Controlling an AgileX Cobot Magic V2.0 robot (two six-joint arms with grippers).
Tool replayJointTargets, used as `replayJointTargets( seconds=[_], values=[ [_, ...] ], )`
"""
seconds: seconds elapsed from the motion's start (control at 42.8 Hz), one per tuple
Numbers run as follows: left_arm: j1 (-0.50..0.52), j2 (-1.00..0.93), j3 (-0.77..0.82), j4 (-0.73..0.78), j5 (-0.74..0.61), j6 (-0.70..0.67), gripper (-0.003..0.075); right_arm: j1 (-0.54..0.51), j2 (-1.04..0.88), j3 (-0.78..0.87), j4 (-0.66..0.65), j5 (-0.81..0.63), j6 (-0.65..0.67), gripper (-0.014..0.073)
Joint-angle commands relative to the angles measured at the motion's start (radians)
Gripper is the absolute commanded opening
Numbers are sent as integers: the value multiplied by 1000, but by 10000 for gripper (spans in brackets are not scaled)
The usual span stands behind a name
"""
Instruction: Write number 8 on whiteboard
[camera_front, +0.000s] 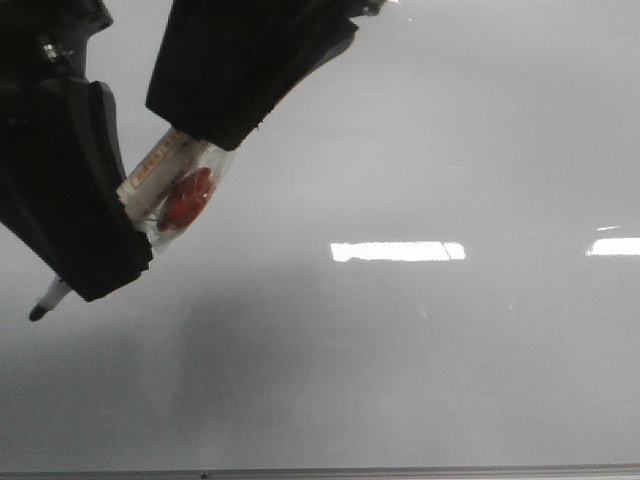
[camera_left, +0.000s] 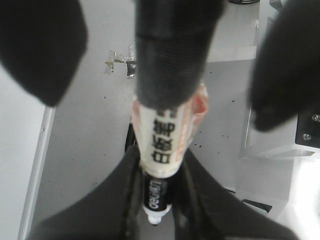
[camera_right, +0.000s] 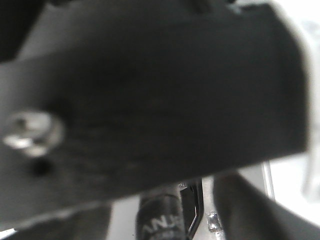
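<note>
The whiteboard (camera_front: 450, 380) fills the front view, glossy pale grey. The number 8 is out of view. A white marker (camera_front: 160, 175) with a printed label lies slanted at upper left, a red disc in clear plastic (camera_front: 186, 199) stuck to its side. Its black tip (camera_front: 38, 312) pokes out low, just over the board. My left gripper (camera_front: 95, 250) is shut on the marker's lower barrel (camera_left: 159, 150); the left wrist view shows its fingers (camera_left: 115, 200) pressed on both sides. My right gripper (camera_front: 225, 110) is open, its fingers standing wide of the marker's black upper end (camera_left: 172, 55).
Two bright rectangular glare patches (camera_front: 397, 251) (camera_front: 615, 246) lie on the board. Its thin frame edge (camera_front: 320, 472) runs along the bottom of the front view. The left arm's dark body (camera_right: 150, 100) blocks most of the right wrist view.
</note>
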Motion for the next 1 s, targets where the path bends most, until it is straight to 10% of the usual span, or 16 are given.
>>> replayJointTargets(
  seconds=[0.0, 0.303, 0.537, 0.98],
  values=[
    [-9, -34, -30, -49, 45, 1, -21, 1, -34, -35, 52, 79, -7, 276],
    [-7, -34, -30, -49, 35, 1, 75, 1, -34, -35, 56, 108, -7, -69],
    [-7, -34, -33, -52, 9, -44, 426, -8, -39, -35, 55, 119, -7, -68],
    [51, -84, -49, -98, 10, -89, 433, -272, -266, 220, 56, 54, -2, -66]
  ],
)
